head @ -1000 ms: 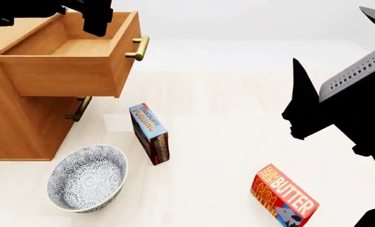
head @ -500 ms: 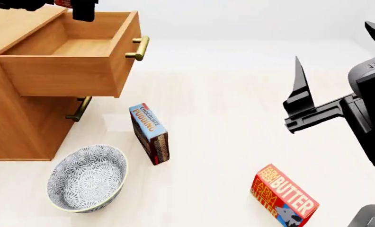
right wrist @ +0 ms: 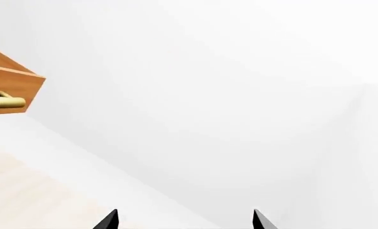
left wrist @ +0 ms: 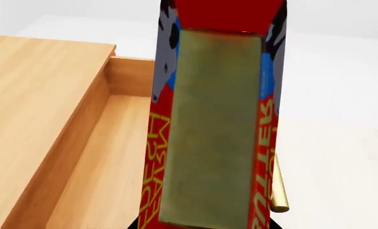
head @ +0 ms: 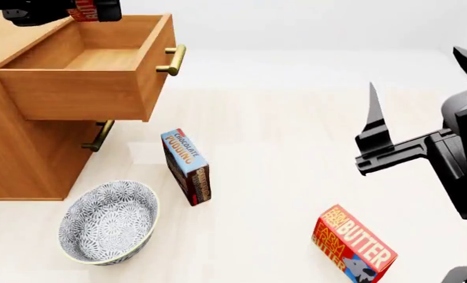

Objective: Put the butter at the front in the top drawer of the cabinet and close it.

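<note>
Two identical butter cartons are sharing this scene, one aloft and one lying on the pale floor. The left pincer [head: 92, 10] is clamping a red-and-orange butter carton [left wrist: 211, 129] above the far end of the open top drawer [head: 84, 82], whose bare wooden bottom is showing beneath it in the left wrist view. The drawer is standing pulled out from the cabinet [head: 17, 147], its brass handle [head: 173, 60] pointing toward the open floor. In the head view only a red corner of the held carton is peeking from the dark pincer at the upper left.

The right pincer [head: 418, 97] is hanging with its black fingers [head: 372, 127] spread apart and gripping nothing, well apart from the cabinet, and its wrist view is taking in mostly white wall plus a corner of the drawer front.

On the floor, a second butter carton [head: 353, 246] is lying near the lower right, below the right arm. A chocolate pudding box [head: 187, 166] is standing on its edge just in front of the cabinet, and a patterned bowl [head: 109, 221] is sitting near it, beside the cabinet's lower corner.
</note>
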